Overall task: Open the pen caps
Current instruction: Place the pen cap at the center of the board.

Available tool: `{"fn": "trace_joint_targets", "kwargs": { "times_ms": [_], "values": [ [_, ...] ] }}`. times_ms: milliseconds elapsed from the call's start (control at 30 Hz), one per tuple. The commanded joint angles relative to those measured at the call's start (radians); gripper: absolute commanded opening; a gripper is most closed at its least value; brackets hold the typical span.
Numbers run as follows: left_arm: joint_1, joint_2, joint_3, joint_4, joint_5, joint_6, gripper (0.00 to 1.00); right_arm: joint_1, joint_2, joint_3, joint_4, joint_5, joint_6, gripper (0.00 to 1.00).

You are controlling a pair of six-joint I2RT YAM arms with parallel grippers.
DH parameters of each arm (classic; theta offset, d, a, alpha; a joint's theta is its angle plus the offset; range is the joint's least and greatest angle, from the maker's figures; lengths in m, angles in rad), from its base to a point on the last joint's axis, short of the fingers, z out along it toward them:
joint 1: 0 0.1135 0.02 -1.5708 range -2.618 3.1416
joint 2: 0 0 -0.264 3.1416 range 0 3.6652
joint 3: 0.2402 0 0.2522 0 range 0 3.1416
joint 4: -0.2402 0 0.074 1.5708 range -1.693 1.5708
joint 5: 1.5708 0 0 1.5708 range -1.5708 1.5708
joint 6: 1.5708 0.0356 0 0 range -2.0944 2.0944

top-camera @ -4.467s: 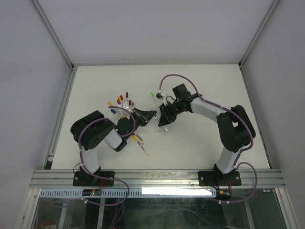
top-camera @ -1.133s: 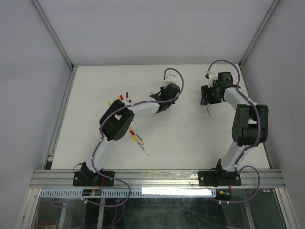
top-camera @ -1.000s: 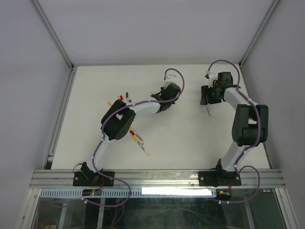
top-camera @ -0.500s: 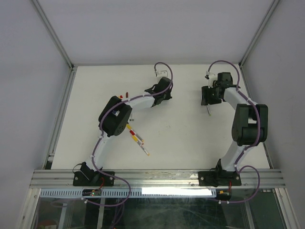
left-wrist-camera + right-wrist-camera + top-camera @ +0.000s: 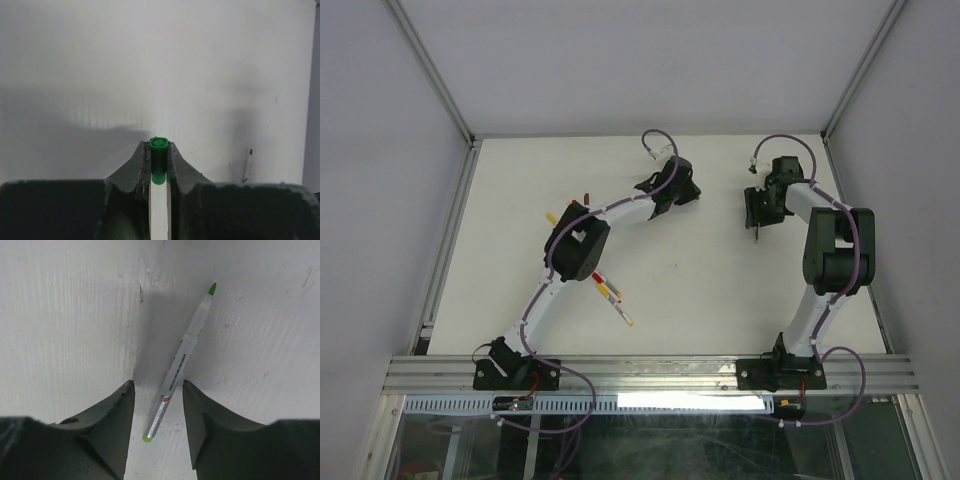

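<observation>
The left gripper (image 5: pixel 159 150) has its two fingers (image 5: pixel 176 164) squeezed tight on a little green cap (image 5: pixel 159 156). The cap sits right at the fingertips. Its round end sticks out a bit past them. Both fingers touch the cap, one on each side. The cap is not on any pen. Behind it is the white table (image 5: pixel 150 60), with the gripper's grey shadow on it.

The right gripper (image 5: pixel 157 385) has its fingers (image 5: pixel 116 412) spread apart. They hold nothing. A thin pen (image 5: pixel 182 362) lies flat on the table between them. Its near end is in the gap between the two fingertips, and neither finger touches it. The pen slants away to the right. Its far end is a bare green tip with no cap on it. The near end has a small green bit too.

From the top camera, the left arm (image 5: pixel 620 210) reaches a long way out, and its gripper is at the far middle of the table. The right arm (image 5: pixel 835 250) is bent, and its gripper is at the far right of the table, pointing down. The two grippers are well apart. So the green cap is at the far middle, and its pen is at the far right.

Two other pens (image 5: pixel 610 291) lie on the near left part of the table, by the left arm. A red cap (image 5: pixel 587 198) peeks out on the far side of that arm.
</observation>
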Motion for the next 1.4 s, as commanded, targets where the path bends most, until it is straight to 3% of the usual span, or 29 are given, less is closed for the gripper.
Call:
{"fn": "trace_joint_targets", "kwargs": {
  "times_ms": [0, 100, 233, 367, 833, 1367],
  "values": [
    [-0.005, 0.072, 0.131, 0.046, 0.108, -0.148, 0.01, -0.012, 0.014, 0.028, 0.007, 0.029, -0.008, 0.45],
    [-0.008, 0.136, 0.194, 0.056, 0.136, -0.202, 0.01, -0.014, 0.022, 0.029, 0.003, 0.026, -0.012, 0.38],
    [-0.013, 0.187, 0.249, 0.062, 0.147, -0.241, 0.01, -0.014, 0.042, 0.038, -0.014, 0.018, -0.017, 0.17],
    [-0.015, 0.206, 0.262, 0.052, 0.127, -0.257, 0.02, -0.011, 0.048, 0.040, -0.039, -0.029, -0.022, 0.10],
    [-0.019, 0.226, 0.298, -0.056, 0.019, -0.220, 0.05, 0.064, 0.034, 0.046, -0.106, -0.237, 0.018, 0.07],
    [-0.026, 0.205, 0.290, -0.111, -0.073, -0.165, 0.20, 0.084, 0.061, 0.049, -0.077, -0.193, 0.066, 0.10]
  ]
}}
